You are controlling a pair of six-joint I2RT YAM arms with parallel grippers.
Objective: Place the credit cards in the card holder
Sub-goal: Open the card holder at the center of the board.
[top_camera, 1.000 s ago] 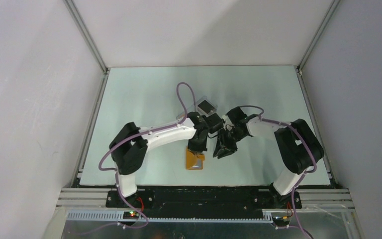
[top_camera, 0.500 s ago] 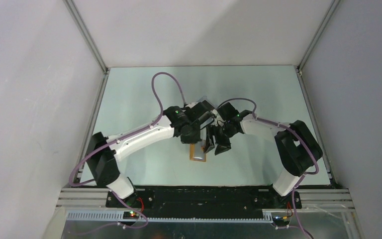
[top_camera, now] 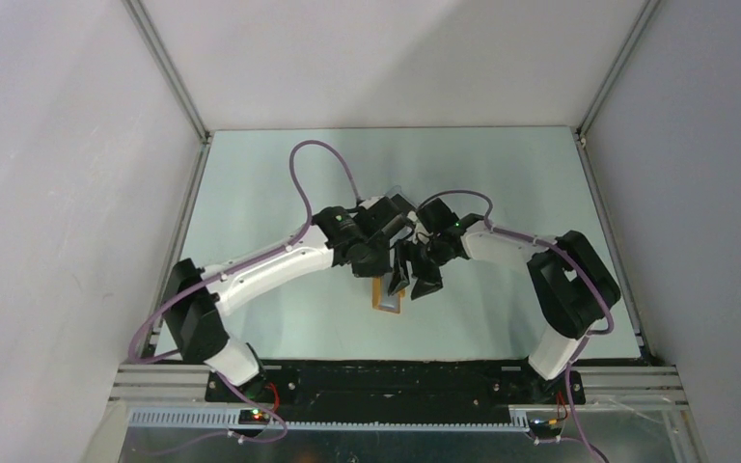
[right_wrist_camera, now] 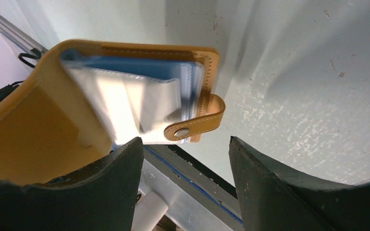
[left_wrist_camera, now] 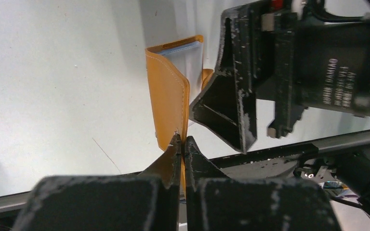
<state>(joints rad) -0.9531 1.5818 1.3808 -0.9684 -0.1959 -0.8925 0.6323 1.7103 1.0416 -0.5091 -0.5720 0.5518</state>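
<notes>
The left gripper (left_wrist_camera: 180,144) is pinched tight on the rim of one cover of the holder (left_wrist_camera: 168,98), probably to hold that flap aside so the slots face the other arm. The right gripper (right_wrist_camera: 183,144) hovers just beside the open face, fingers spread wide with nothing between them, placed as if to nudge a card deeper or to leave for another. The holder is mid-table toward the near edge, between the two grippers and raised on edge. Whether its lower edge touches the table (right_wrist_camera: 294,72) I cannot tell. It is orange-tan and stitched along the border, with a snap strap (right_wrist_camera: 197,126) hanging loose. A blue card (right_wrist_camera: 135,65) is tucked inside, with a pale clear pocket (right_wrist_camera: 125,101) in front of it.
</notes>
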